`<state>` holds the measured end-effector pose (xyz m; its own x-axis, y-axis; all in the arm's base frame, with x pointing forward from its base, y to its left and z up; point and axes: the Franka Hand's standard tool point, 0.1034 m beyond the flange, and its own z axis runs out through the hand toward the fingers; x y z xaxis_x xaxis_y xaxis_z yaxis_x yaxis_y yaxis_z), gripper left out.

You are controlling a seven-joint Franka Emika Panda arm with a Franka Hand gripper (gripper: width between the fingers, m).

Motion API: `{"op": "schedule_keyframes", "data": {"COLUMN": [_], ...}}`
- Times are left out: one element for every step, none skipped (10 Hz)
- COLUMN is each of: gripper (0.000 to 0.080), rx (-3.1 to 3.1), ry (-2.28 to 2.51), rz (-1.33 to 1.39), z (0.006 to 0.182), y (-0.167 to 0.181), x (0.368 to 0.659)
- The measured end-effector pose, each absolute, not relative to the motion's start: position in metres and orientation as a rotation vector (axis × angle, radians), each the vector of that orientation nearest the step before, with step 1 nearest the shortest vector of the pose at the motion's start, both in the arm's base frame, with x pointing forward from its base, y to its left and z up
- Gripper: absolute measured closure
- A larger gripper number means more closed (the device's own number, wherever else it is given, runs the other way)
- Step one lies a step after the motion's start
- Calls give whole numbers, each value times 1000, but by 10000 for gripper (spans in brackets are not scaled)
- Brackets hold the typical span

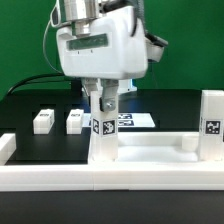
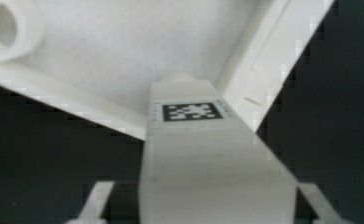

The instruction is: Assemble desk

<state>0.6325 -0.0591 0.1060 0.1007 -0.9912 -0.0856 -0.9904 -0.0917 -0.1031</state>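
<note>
desk leg post (image 1: 104,128) stands upright in the gripper (image 1: 105,100), jaws clenched on its sides, with its tagged end down in its own corner of the tabletop panel (image 2: 108,65), close to the raised rim (image 2: 277,50) and apart from the round hole (image 2: 1,35). if it tilts while being turned there, i'd guess it won't seat and could jam on the rim or twist in the grip. the kit is plain white plastic with black-and-white tags; a spare post (image 1: 43,120) and its neighbour post (image 1: 75,120) sit to the exterior view's left, and a fourth post (image 1: 212,115) stands at the right.
</note>
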Motion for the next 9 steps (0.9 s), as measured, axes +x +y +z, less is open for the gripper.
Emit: {"op": "schedule_keyframes", "data": {"gripper": [505,505,505,505,505,504,504,504,430], "rx": [-2019,-1900,-1840,-1777,-1721,-1722,-1730,-1735,-1735], "ry": [2189,2280,2329,2379,2422,2434,2441,2437,2436], "rz": [33,58,64,70,76,69,59,60,59], "z": [106,106,106,106,106,106,107,106,106], "y": [-59,-59,-58,-59,-59,-59,-59,-59,-59], "x": [632,632,633,632,632,632,632,631,632]}}
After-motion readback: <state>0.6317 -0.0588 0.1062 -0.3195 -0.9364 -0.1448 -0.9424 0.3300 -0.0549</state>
